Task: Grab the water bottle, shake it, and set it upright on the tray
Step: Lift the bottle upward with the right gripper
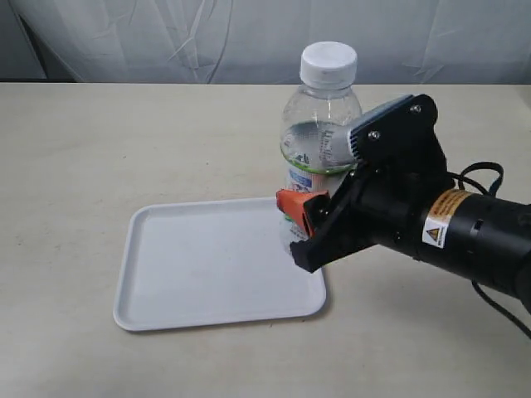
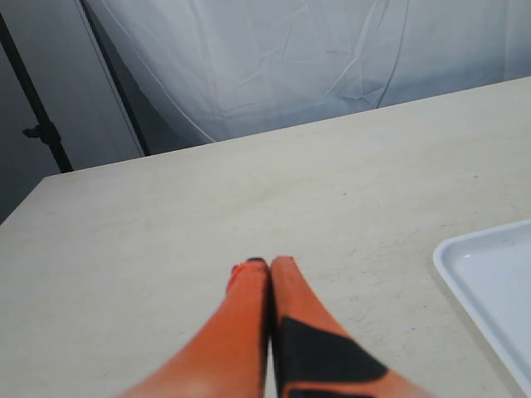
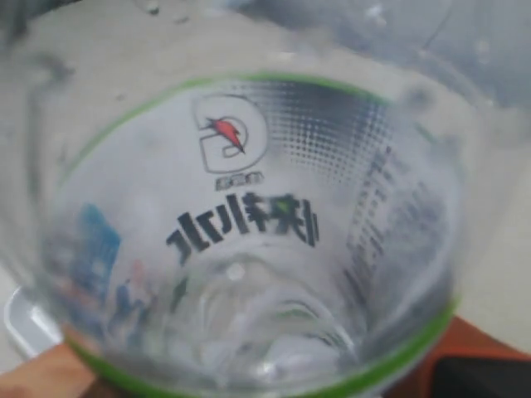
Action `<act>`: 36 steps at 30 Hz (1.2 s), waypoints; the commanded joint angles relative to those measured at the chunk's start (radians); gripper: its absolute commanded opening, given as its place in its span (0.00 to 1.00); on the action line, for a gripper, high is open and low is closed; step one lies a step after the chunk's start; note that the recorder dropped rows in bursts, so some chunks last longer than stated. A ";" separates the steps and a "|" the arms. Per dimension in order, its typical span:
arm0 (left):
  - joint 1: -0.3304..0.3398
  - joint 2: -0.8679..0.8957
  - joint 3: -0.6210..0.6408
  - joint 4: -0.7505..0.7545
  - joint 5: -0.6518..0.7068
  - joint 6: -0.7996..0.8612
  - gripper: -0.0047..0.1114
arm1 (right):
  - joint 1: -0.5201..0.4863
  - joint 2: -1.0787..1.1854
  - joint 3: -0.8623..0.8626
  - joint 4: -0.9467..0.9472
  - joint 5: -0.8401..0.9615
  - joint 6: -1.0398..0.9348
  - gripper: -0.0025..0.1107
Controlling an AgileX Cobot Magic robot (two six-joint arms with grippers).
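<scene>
The water bottle (image 1: 322, 124), clear with a white cap (image 1: 328, 63), is held upright in the air, in front of the white tray's far right corner. My right gripper (image 1: 304, 209) is shut on its lower body, and an orange finger (image 1: 297, 204) shows on the near side. The gripper's black body hides most of the bottle's base. The bottle (image 3: 249, 207) fills the right wrist view between the right gripper's (image 3: 257, 377) orange fingers. My left gripper (image 2: 270, 264) is shut and empty over bare table, with the tray's corner (image 2: 498, 282) beside it.
The beige table (image 1: 83, 149) spreads around the tray. A white curtain (image 1: 166, 33) hangs behind the table's far edge. The right arm's black wrist and cable (image 1: 481, 224) reach in from the right. A dark stand pole (image 2: 37, 124) rises beyond the table.
</scene>
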 commanded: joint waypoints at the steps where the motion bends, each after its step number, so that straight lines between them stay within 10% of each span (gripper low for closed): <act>1: -0.002 -0.005 0.004 -0.004 -0.013 -0.003 0.04 | -0.069 -0.038 -0.003 0.708 -0.053 -0.404 0.01; 7: -0.002 -0.005 0.004 -0.004 -0.013 -0.003 0.04 | 0.067 -0.052 -0.065 0.538 0.169 -0.568 0.01; 12: -0.002 -0.005 0.004 -0.004 -0.013 -0.003 0.04 | 0.032 -0.052 -0.059 0.951 -0.124 -0.577 0.01; 16: -0.002 -0.005 0.004 -0.004 -0.013 -0.003 0.04 | 0.106 -0.052 -0.130 0.518 0.155 -0.596 0.01; 21: -0.002 -0.005 0.004 -0.004 -0.013 -0.003 0.04 | 0.063 -0.081 -0.146 0.896 -0.079 -0.657 0.01; 36: -0.002 -0.005 0.004 -0.004 -0.013 -0.003 0.04 | 0.101 -0.108 -0.180 0.882 0.128 -0.692 0.01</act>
